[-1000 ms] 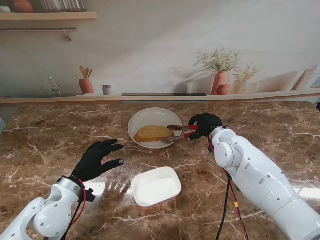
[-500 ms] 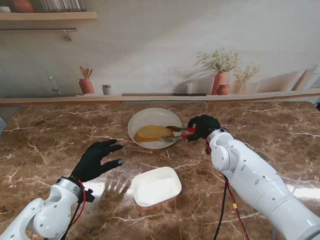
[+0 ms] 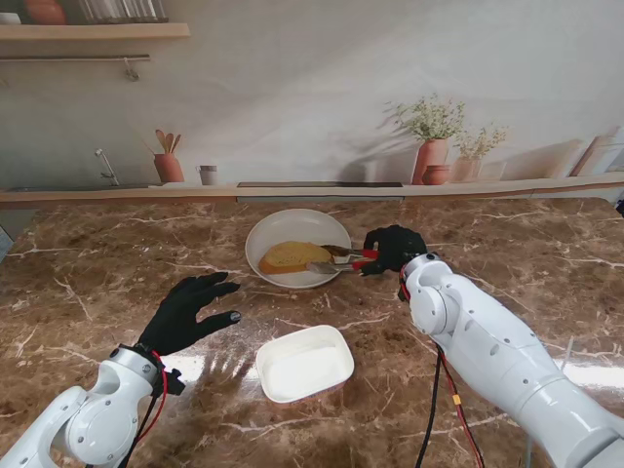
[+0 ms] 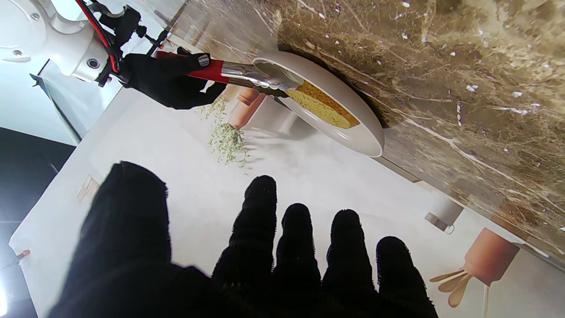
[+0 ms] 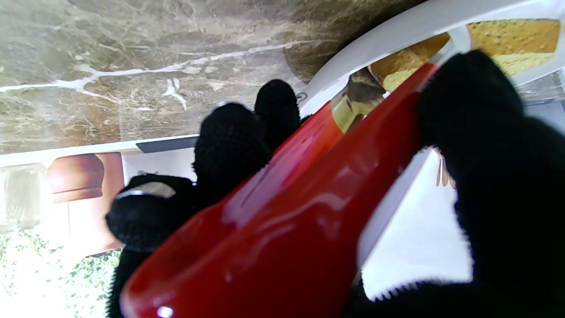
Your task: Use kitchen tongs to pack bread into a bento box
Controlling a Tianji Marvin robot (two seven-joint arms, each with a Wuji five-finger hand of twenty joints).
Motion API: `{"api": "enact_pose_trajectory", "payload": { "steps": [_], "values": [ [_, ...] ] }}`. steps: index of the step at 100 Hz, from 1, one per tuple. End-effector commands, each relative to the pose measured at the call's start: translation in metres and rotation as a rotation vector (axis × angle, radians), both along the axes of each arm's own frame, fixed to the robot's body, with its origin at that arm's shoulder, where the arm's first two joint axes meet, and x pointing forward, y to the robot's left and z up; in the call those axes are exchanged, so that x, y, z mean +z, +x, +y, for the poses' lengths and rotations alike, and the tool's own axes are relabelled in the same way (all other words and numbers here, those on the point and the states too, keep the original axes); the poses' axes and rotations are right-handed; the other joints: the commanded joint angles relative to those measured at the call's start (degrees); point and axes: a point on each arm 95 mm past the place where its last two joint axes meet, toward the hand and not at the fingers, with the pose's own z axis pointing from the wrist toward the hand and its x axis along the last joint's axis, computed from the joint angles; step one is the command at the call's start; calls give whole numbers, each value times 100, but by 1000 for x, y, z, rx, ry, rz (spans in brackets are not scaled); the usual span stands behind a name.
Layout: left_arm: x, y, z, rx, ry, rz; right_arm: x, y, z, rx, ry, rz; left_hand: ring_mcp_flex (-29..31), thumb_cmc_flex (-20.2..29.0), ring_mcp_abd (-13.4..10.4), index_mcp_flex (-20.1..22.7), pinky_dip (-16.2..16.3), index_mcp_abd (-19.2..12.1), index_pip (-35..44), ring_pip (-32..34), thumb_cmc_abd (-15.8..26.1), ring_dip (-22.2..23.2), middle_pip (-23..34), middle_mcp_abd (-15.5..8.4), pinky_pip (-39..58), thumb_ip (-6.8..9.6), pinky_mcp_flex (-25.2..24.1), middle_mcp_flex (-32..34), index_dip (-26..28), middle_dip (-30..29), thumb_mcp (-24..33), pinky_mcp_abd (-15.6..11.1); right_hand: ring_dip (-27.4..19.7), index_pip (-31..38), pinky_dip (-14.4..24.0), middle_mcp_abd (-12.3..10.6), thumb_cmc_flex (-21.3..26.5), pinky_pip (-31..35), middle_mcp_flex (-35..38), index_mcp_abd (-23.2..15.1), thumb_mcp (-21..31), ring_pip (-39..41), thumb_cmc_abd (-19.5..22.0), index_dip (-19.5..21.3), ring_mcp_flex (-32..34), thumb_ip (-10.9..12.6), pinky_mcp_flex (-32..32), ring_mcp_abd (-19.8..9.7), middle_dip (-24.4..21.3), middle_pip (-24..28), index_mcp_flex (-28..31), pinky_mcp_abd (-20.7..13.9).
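Observation:
A slice of golden bread (image 3: pixel 291 256) lies in a white plate (image 3: pixel 283 226) on the marble counter. My right hand (image 3: pixel 394 247) is shut on the red handles of the metal tongs (image 3: pixel 336 259), just right of the plate. The tong tips reach over the rim to the bread's right end. From the left wrist, the tongs (image 4: pixel 247 75) have one blade lying over the bread (image 4: pixel 324 108). The red handles (image 5: pixel 287 221) fill the right wrist view. The white bento box (image 3: pixel 304 363) stands empty, nearer to me. My left hand (image 3: pixel 190 310) hovers open, left of the box.
A low ledge along the counter's far edge carries terracotta pots with plants (image 3: pixel 432 156), a utensil holder (image 3: pixel 168 166) and a small cup (image 3: pixel 207 175). A wall shelf (image 3: pixel 93 31) hangs at the upper left.
My right hand has moved slightly left with the tongs, and their tips now overlap the bread. Plate and bread have shifted a little left. The left hand has not moved.

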Motion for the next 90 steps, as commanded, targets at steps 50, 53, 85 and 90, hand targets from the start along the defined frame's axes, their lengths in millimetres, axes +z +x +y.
{"api": "enact_pose_trajectory", "payload": {
  "steps": [50,53,85,90],
  "values": [
    [-3,-2,0,-1,-2,3,-6,-5,-7,-15,101,-22,-309,23,-257,11,44,-171,54,-157,108,-73,-89,-26,-297,162,-99,-120,39,-30,-228,-51,251,1793,296,-217,877,580,771,-1632,1686,663,347,1384,264,611,326,-109,220,719,1055,97],
    [-3,-2,0,-1,-2,3,-5,-6,-8,-18,108,-27,-313,23,-253,4,45,-168,50,-159,108,-74,-91,-27,-301,162,-100,-124,39,-31,-228,-53,252,1797,300,-211,880,581,775,-1632,1698,663,334,1405,264,611,328,-109,223,724,1067,100],
    [-3,-1,-1,-3,0,1,-1,-10,-10,-24,150,-73,-318,18,-257,-9,59,-175,40,-162,107,-77,-97,-39,-333,163,-101,-128,40,-35,-229,-51,276,1876,389,-234,834,602,810,-1725,2152,668,-32,1733,267,663,374,-142,309,853,1291,105],
    [-2,0,-1,-4,0,0,-1,-10,-10,-25,157,-78,-313,18,-254,-10,62,-173,39,-160,105,-77,-95,-34,-337,163,-99,-121,40,-35,-229,-52,286,1874,399,-219,841,607,819,-1732,2201,687,-101,1759,268,667,399,-132,323,875,1313,109]
  ]
}}
